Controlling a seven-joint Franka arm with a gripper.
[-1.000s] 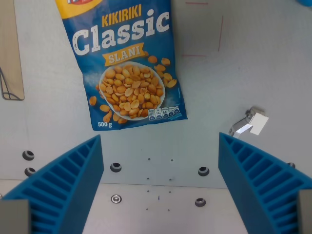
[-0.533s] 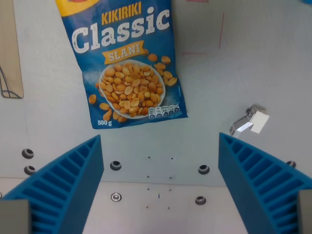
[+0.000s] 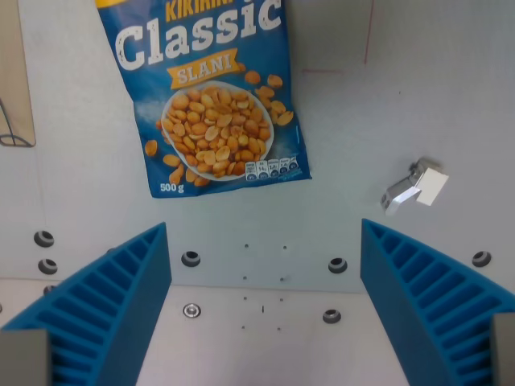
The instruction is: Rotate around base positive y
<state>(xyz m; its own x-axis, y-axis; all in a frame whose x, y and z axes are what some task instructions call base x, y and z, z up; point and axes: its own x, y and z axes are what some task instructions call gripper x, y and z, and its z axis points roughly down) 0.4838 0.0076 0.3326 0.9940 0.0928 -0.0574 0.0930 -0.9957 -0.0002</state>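
Note:
A blue peanut bag [image 3: 213, 96] printed "Classic Slani" lies flat on the light grey table [image 3: 402, 96], at the upper middle of the wrist view, its top cut off by the frame. My gripper [image 3: 264, 310] hangs above the table below the bag, apart from it. Both blue ribbed fingers [image 3: 105, 310] stand wide apart at the lower corners, the other [image 3: 438, 301] on the wrist view's right. Nothing is between them.
A small white and metal clip-like part [image 3: 414, 186] lies on the wrist view's right. Bolt holes [image 3: 191, 259] dot the table plate between the fingers. A tan board edge [image 3: 12, 80] runs along the left. Faint red lines [image 3: 368, 36] mark the table at the top.
The whole scene has slid upward a little, so the camera has moved. The fingers stay the same distance apart.

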